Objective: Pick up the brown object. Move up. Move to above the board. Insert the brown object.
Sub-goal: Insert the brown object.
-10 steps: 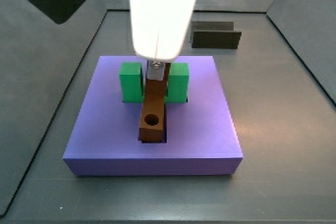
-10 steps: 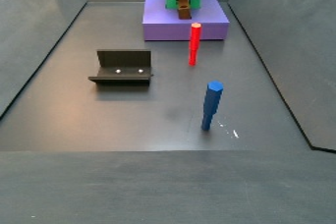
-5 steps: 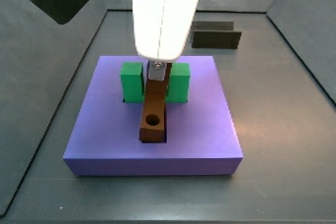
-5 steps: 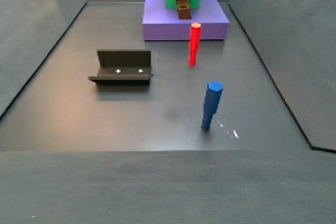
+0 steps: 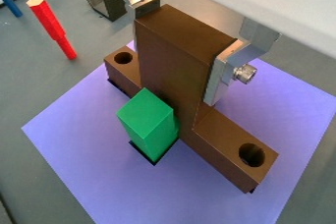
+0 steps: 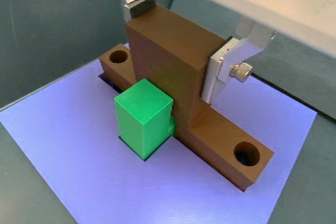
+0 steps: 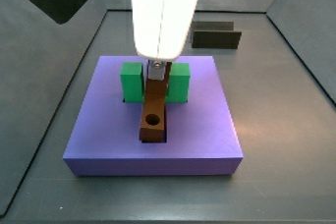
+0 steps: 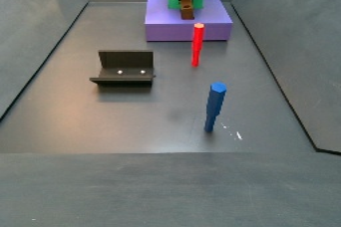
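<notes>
In a side view the fixture [image 8: 124,68] stands on the grey floor at about 9 o'clock, well apart from everything else. Toward the middle, the red peg [image 8: 198,44] stands upright just in front of the board [image 8: 167,27], and the blue peg [image 8: 214,108] stands upright nearer the camera, at about 5 o'clock from the red one. The board sits at 12 o'clock, far back.

On the board [image 7: 98,120] the brown object [image 7: 153,110] lies along the central groove, its long bar pointing toward 6 o'clock with the round hole near that end. Its upright chunk stands between the two arms of the green block [image 7: 130,84].

The gripper [image 7: 156,69] hangs directly over the board, closed onto the upright chunk of the brown object [image 5: 184,66]. In both wrist views the silver fingers [image 5: 238,59] press flat against opposite faces of the chunk, parted only by its thickness. The dark olive-grey block [image 7: 215,36] rests on the floor behind the board, at about 1 o'clock
</notes>
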